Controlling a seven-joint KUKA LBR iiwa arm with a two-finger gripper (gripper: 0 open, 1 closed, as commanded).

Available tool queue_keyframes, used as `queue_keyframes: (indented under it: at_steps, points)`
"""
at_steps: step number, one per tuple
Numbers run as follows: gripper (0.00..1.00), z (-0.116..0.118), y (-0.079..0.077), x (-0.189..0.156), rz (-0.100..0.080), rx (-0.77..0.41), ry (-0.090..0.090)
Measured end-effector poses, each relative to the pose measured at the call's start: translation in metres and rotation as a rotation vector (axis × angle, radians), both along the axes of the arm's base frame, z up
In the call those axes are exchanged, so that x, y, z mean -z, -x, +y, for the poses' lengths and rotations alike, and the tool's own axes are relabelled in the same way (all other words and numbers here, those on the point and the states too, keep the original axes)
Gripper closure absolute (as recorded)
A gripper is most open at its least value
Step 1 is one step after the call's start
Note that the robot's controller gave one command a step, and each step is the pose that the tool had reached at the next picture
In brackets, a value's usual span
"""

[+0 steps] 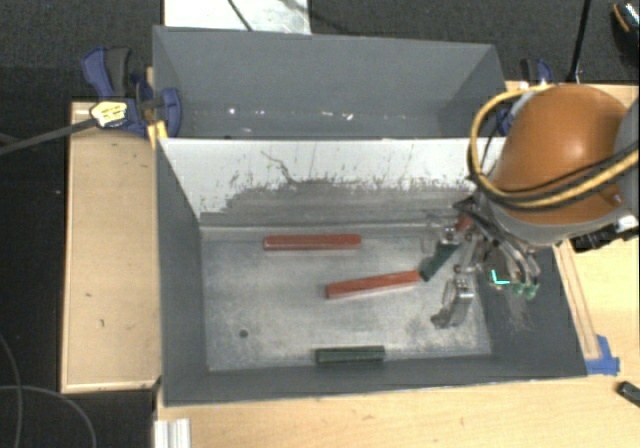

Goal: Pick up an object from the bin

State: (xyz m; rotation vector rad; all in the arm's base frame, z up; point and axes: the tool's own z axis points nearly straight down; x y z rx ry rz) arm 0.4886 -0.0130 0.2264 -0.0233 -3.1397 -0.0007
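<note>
My gripper [444, 288] hangs low over the right part of the bin floor, under the arm's orange cover. Its two fingers stand apart, one metal tip at the back and one metal tip [451, 310] toward the front, with a dark green bar between them. A red-brown stick [372, 285] lies slanted in the middle of the floor. Its right end reaches to just left of the dark green bar. A second red-brown stick [312, 242] lies flat along the foot of the back wall, well left of the gripper.
Another dark green bar [350, 356] lies against the bin's front wall, left of and in front of the gripper. The right wall slopes up close behind the gripper. Bare floor stretches to the left.
</note>
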Motion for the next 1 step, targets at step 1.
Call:
queue_keyframes:
  at_steps: [1]
  points:
    - [0.00,0.0550,-0.0557,0.1592,0.002,-0.324,-0.002]
